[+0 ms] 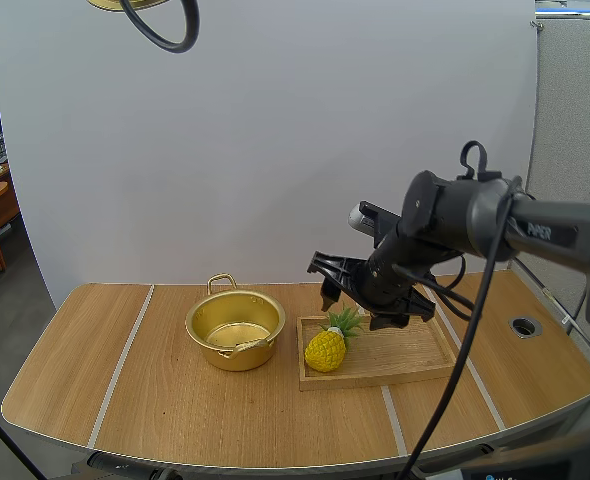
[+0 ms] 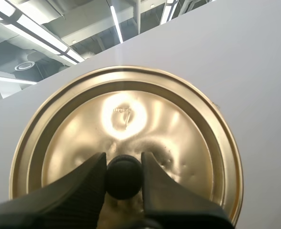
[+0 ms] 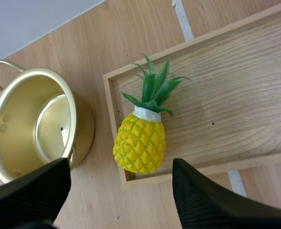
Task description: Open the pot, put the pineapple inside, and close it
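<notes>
The gold pot (image 1: 235, 329) stands open on the table, left of the wooden tray (image 1: 405, 350). A yellow pineapple (image 1: 327, 348) with green leaves lies at the tray's left end. My right gripper (image 1: 360, 308) hovers open just above the pineapple (image 3: 140, 140), fingers spread wide to either side of it, with the pot (image 3: 33, 124) beside. My left gripper (image 2: 124, 179) is shut on the black knob (image 2: 124, 177) of the gold lid (image 2: 126, 138), held high in the air; the lid's edge (image 1: 127, 4) peeks in above the table.
The tray's right part (image 3: 235, 100) is bare wood. Open tabletop (image 1: 105, 370) stretches left of the pot. A round grommet hole (image 1: 524, 326) sits near the table's right edge.
</notes>
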Robot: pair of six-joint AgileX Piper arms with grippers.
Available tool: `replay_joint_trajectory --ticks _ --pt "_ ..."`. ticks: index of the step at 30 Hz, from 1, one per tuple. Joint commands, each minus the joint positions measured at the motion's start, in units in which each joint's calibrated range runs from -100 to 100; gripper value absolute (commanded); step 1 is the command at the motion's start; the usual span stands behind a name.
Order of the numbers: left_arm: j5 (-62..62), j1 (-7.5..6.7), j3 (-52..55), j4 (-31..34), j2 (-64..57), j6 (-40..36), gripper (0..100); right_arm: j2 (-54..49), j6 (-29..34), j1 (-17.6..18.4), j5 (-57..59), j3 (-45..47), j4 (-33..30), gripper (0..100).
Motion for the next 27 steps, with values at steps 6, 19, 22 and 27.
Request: replay_joint_trajectory --ticks 6,19,22,27 --pt "-1.89 -0.04 -0.55 0.00 -0.31 -0.52 0 3.81 14.23 3.55 -7.50 -1.51 -13.80 100" --pt "-1.89 -0.04 -0.55 0.00 -0.31 -0.52 0 6.96 15.49 3.73 -10.58 -1.51 -11.79 100" --pt "-1.89 -0.04 -0.55 0.00 -0.31 -0.52 0 6.96 15.49 3.73 -10.71 -1.51 -9.61 100" --pt "-1.89 -0.04 -0.55 0.00 -0.31 -0.52 0 6.96 15.49 3.73 -11.16 -1.51 -9.28 100"
